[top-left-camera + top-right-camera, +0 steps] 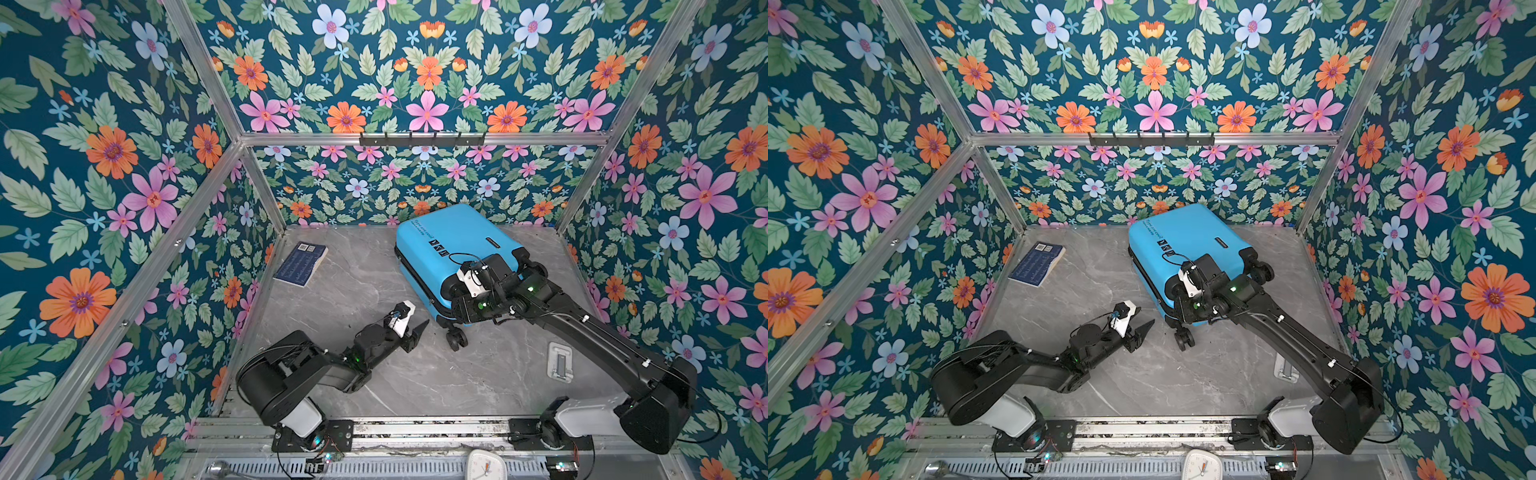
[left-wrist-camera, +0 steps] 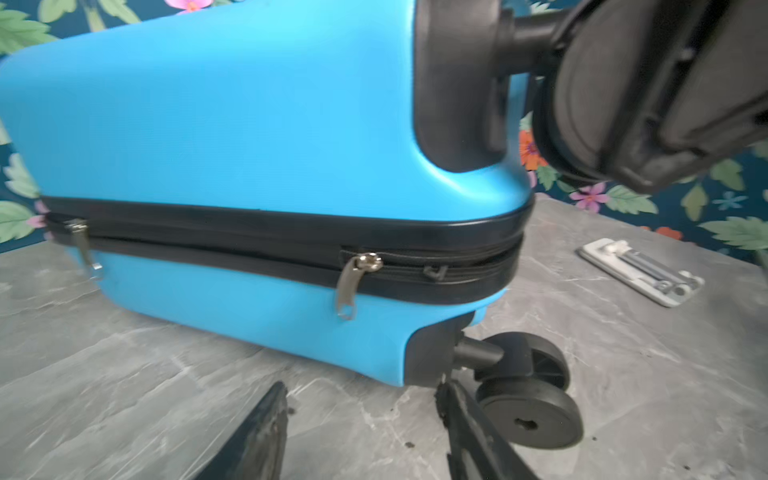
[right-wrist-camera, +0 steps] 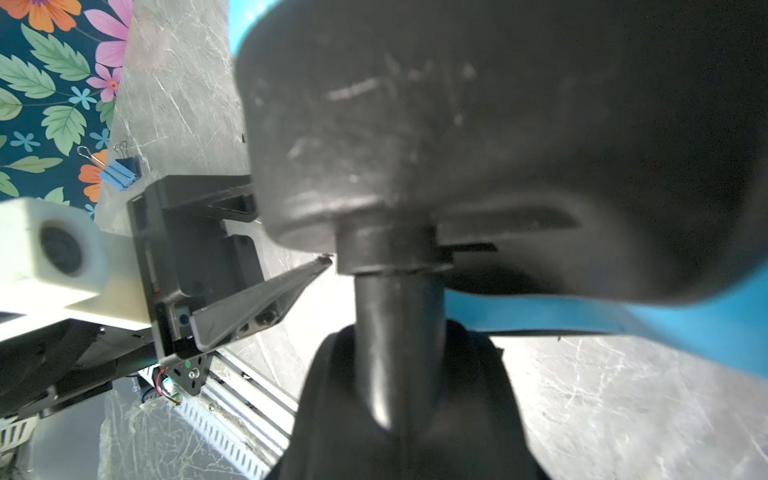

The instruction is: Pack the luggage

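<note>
Left claw (image 2: 361, 390), spread and empty, by the luggage (image 2: 232, 104); right claw (image 1: 456, 298) pinching its upper wheel (image 3: 399, 415).

We cannot read the small print on the luggage (image 1: 465, 232). The jaws of the right gripper (image 1: 463, 307) are hidden; the bottom edge cuts off the clock (image 1: 485, 465).

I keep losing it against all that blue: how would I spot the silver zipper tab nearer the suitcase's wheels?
Find the luggage, the bright-blue case lying on the grey marble table. A black zipper band rings its side. The zipper tab hangs from it near the wheels; the other tab sits farther along.
</note>
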